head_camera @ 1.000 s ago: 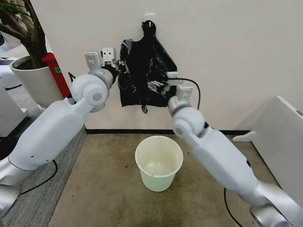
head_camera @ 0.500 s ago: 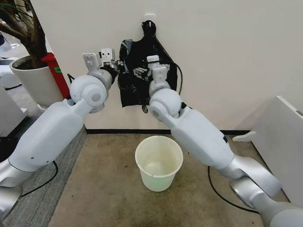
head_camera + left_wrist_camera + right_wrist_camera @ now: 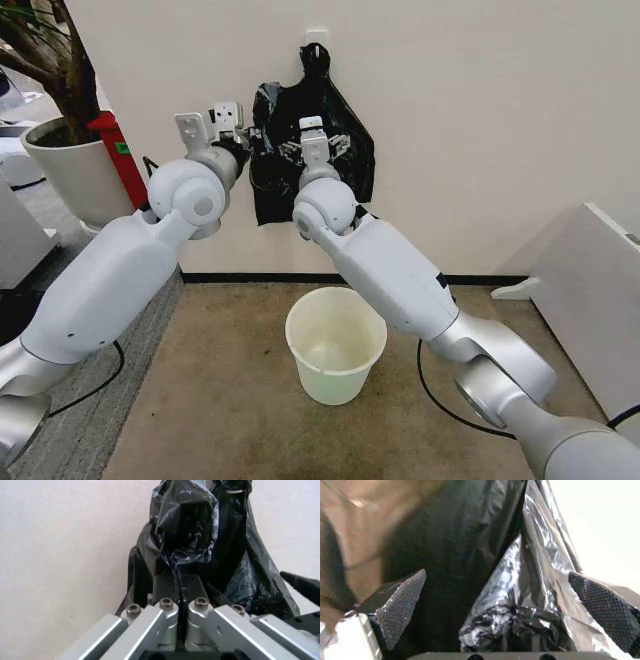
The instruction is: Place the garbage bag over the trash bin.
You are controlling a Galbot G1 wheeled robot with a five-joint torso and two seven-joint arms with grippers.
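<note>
The garbage bag [image 3: 350,140] hangs crinkled and glossy black from a hook on the wall, above the trash bin [image 3: 335,343], a cream-white bucket standing empty on the floor. My left gripper [image 3: 250,148] is at the bag's left edge. In the left wrist view its fingers [image 3: 167,605] are pressed together, shut on a fold of the garbage bag [image 3: 190,528]. My right gripper [image 3: 312,140] is against the bag's middle. In the right wrist view the right gripper [image 3: 502,607] is open, its pads [image 3: 402,603] spread either side of a ridge of the bag's plastic [image 3: 520,592].
A large white plant pot [image 3: 65,170] with a tree stands at the left, with a red object [image 3: 115,150] beside it. A white panel [image 3: 590,290] juts in at the right. Cables trail on the floor on both sides of the bin.
My right arm has swung left, carrying its gripper from the bag's right edge to the bag's middle. The left arm, the bag's hang and the bin are unchanged.
</note>
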